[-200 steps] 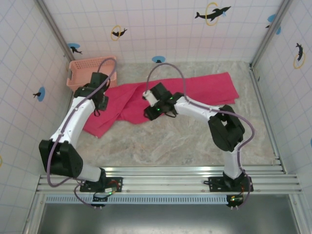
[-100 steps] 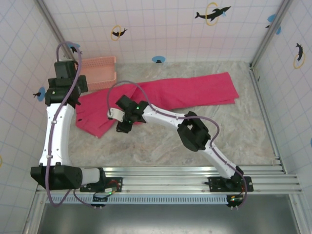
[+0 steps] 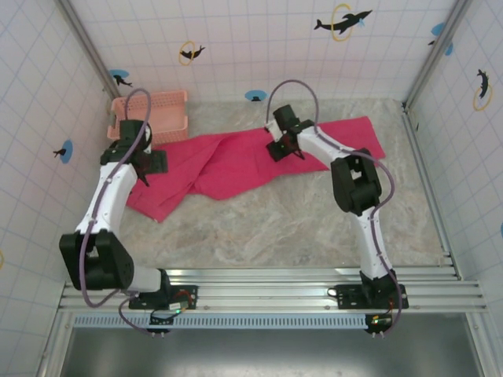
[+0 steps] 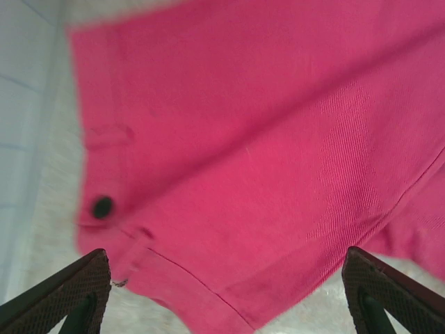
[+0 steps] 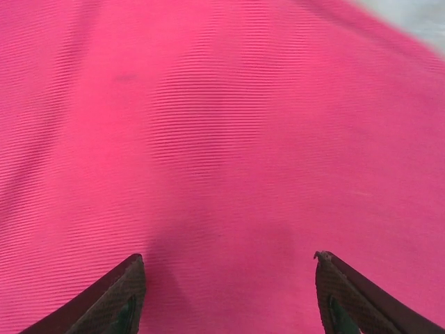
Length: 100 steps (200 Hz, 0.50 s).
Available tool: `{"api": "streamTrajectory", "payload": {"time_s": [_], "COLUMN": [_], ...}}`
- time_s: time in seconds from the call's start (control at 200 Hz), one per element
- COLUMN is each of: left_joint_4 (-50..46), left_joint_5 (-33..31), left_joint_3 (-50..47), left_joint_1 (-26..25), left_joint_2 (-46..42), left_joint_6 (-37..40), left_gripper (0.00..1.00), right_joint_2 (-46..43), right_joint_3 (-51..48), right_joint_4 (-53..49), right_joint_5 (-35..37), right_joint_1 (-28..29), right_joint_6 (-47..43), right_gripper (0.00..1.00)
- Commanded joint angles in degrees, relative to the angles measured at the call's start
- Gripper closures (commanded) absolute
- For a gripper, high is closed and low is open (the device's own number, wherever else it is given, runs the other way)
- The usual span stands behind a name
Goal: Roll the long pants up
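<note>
The bright pink-red long pants point(image 3: 236, 161) lie spread across the back of the table, with the waist end at the left and a leg reaching to the right. My left gripper point(image 3: 146, 167) hovers over the waist end. It stands open point(image 4: 226, 303) above the waistband, where a black button point(image 4: 103, 207) shows on the pants point(image 4: 264, 160). My right gripper point(image 3: 280, 149) is over the leg near the middle. It is open too point(image 5: 229, 296), with ribbed pants cloth point(image 5: 222, 139) between and beneath its fingertips point(image 5: 118, 296).
A salmon-pink lattice basket point(image 3: 161, 104) stands at the back left, touching the pants' edge. Tiled walls enclose the left, back and right. Bare marbled tabletop point(image 3: 299, 224) lies in front of the pants, with the rail and arm bases at the near edge.
The right arm has swung from the left-middle of the pants back to the right leg. The left gripper came down from the wall beside the basket to the waist. The cloth lies much as before.
</note>
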Motion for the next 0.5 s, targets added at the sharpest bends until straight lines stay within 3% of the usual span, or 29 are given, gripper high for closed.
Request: {"api": "streamTrajectory", "payload": {"time_s": [0.0,0.245,0.495], "left_joint_4": [3.9,2.9,-0.3], "left_joint_5": [3.7,-0.6,-2.2], "left_joint_3": [0.5,6.1,11.2], "left_joint_1": [-2.1,-5.0,-6.8], "left_joint_2": [5.6,17.5,24.7], "left_joint_6": [-2.1,-1.9,0.7], "left_gripper": [0.13,0.1,0.09], "right_joint_2": [0.1,9.0,9.1], "right_joint_3": [3.6,12.6,12.9], "right_joint_4": [-5.6,-16.2,-23.3], "right_joint_5": [3.5,7.7,5.2], "right_joint_1": [-0.8,-4.8,-7.9], "right_joint_6": [3.2,4.2,7.2], "right_gripper": [0.33,0.32,0.32]}}
